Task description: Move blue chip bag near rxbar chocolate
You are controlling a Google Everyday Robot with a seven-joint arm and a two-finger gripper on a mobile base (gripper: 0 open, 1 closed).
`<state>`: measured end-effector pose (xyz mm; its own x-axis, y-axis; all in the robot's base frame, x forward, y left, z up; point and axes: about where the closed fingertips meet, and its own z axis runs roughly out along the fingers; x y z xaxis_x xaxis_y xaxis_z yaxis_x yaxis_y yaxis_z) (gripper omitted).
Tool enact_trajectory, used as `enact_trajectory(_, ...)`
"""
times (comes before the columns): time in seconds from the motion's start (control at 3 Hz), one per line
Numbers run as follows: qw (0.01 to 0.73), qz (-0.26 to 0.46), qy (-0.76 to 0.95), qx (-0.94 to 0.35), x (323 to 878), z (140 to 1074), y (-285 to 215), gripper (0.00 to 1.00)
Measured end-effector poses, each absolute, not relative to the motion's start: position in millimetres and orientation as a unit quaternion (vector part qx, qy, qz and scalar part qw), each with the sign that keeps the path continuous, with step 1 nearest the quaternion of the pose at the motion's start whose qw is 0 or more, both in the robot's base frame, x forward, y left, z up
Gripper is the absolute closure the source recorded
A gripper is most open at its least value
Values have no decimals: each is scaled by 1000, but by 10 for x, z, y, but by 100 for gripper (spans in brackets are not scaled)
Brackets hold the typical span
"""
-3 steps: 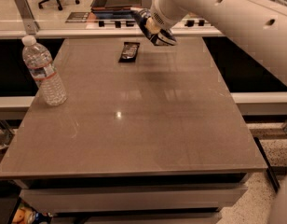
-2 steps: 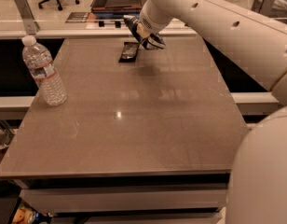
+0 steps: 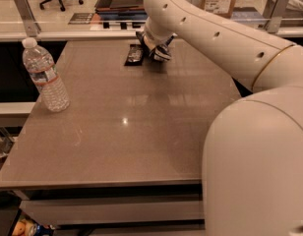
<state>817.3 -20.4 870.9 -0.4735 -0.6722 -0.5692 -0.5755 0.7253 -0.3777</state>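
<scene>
Gripper (image 3: 153, 43) at far edge of table (image 3: 141, 141), roughly mid-way along that edge, hanging from the white arm (image 3: 215, 33) that reaches in from the right side. Closed on blue chip bag (image 3: 159, 53): the bag shows as a dark crumpled mass with a pale edge bunched at the arm's end, mostly hidden by the wrist.

Bag sits low over the tabletop; cannot tell whether its lower edge touches the surface.

Rxbar chocolate (image 3: 134, 54) lies flat on the table just left of the held bag, also near the far edge, long side running away from the front edge. Bag and bar very close; contact between them cannot be told.

Water bottle (image 3: 45, 75) stands upright near the left edge, well apart from both.
</scene>
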Motion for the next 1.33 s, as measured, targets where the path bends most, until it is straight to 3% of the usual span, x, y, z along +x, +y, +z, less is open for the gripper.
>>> enact_trajectory(1.33, 351, -77, 869, -340, 8191, 8554, -359, 100)
